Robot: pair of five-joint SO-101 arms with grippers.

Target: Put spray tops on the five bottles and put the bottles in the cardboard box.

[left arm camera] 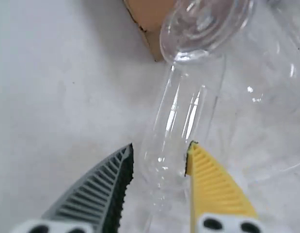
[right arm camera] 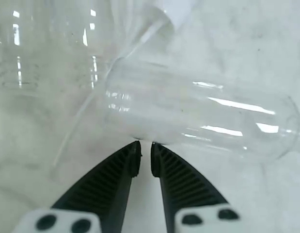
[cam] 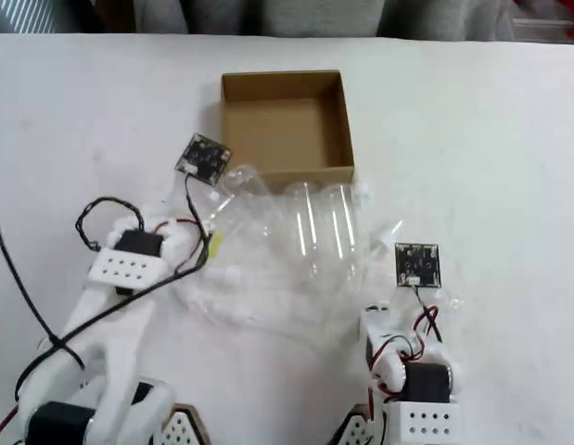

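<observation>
Several clear plastic bottles (cam: 296, 241) lie in a heap just in front of the open cardboard box (cam: 287, 120), which has nothing in it. In the left wrist view my left gripper (left arm camera: 159, 150) is open, its grey and yellow fingers on either side of one lying bottle (left arm camera: 183, 107) near the box corner (left arm camera: 150, 24). My right gripper (right arm camera: 145, 150) has its black fingers nearly together with nothing between them, its tips right beside another lying bottle (right arm camera: 203, 121). A white spray top (right arm camera: 171, 9) with its thin tube lies beyond that bottle.
The left arm (cam: 120, 269) stretches in from the front left with loose black cables around it. The right arm (cam: 412, 380) sits drawn back at the front right. Bare white table lies to both sides of the box and heap.
</observation>
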